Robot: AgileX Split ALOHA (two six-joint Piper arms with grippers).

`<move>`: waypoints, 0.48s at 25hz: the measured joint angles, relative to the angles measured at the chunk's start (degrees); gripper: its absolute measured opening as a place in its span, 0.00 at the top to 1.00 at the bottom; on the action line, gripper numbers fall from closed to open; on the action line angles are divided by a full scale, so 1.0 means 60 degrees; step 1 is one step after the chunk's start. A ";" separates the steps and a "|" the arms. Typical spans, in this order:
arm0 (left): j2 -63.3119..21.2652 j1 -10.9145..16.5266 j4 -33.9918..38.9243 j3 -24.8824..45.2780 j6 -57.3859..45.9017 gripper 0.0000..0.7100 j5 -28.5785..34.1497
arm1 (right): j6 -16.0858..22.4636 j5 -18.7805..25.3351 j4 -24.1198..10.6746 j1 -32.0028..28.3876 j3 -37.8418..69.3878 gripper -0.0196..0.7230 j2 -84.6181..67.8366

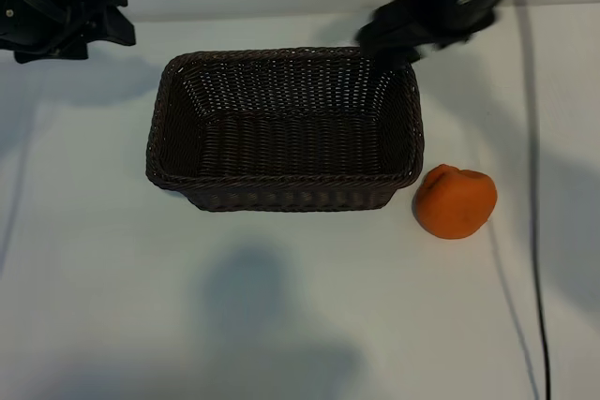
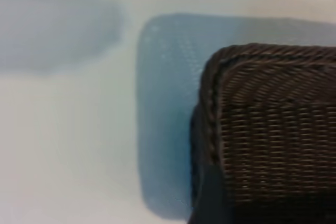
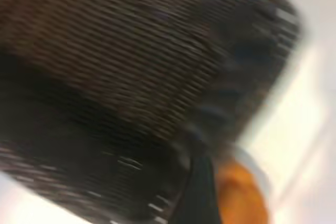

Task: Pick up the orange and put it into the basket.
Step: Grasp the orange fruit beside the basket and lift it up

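Observation:
The orange (image 1: 456,200) lies on the white table just off the front right corner of the basket (image 1: 281,192), apart from it. The basket is dark brown wicker and nothing lies inside it. My right gripper (image 1: 384,44) hovers blurred over the basket's back right corner, open and holding nothing. In the right wrist view the orange (image 3: 239,195) shows beyond the basket wall (image 3: 131,51), beside a dark finger (image 3: 197,192). My left gripper (image 1: 127,14) is parked open at the back left, away from the basket. The left wrist view shows one basket corner (image 2: 273,119).
A black cable (image 1: 534,231) runs along the right side of the table, just right of the orange. White table surface (image 1: 281,306) lies in front of the basket and to its left.

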 joint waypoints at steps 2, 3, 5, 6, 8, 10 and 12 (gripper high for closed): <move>0.0000 0.0000 -0.0253 0.0000 0.0176 0.16 0.0000 | 0.0221 0.0563 -0.0203 -0.0486 0.0000 0.17 -0.0133; 0.0000 0.0000 -0.0306 0.0000 0.0208 0.16 0.0000 | 0.0254 0.0813 -0.0294 -0.0738 0.0000 0.18 -0.0195; 0.0000 0.0000 -0.0327 0.0000 0.0249 0.16 0.0000 | 0.0242 0.1080 -0.0319 -0.1108 0.0000 0.19 -0.0240; 0.0000 0.0000 -0.0327 0.0000 0.0257 0.16 0.0000 | 0.0164 0.1172 -0.0250 -0.1258 0.0000 0.20 -0.0248; 0.0000 0.0000 -0.0327 0.0000 0.0257 0.16 0.0000 | -0.0142 0.1246 -0.0151 -0.1484 0.0000 0.22 -0.0248; 0.0000 0.0000 -0.0327 0.0000 0.0257 0.16 0.0000 | -0.0427 0.1246 0.0278 -0.1626 0.0049 0.22 -0.0248; 0.0000 0.0000 -0.0327 0.0000 0.0268 0.17 0.0000 | -0.0655 0.1229 0.0494 -0.1646 0.0326 0.23 -0.0259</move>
